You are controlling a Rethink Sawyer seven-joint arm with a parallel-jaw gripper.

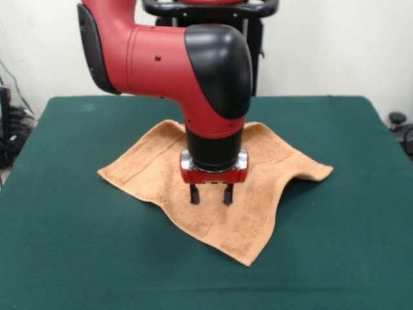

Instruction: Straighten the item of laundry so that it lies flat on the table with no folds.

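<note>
The arm (193,71) hides the towel's (251,219) middle and far edge, and the picture's edges cut off the desk (64,258).

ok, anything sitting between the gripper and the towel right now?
Nothing visible. The gripper hangs directly over the middle of the towel, fingers apart, tips at or just above the cloth. The table around the towel shows only green cover.

red and black arm (174,64) reaching in from the upper left, elbow bent, black wrist pointing straight down, tool (210,194) at its end, two short dark fingers (194,194) vertical and parted, nothing held between them
</note>
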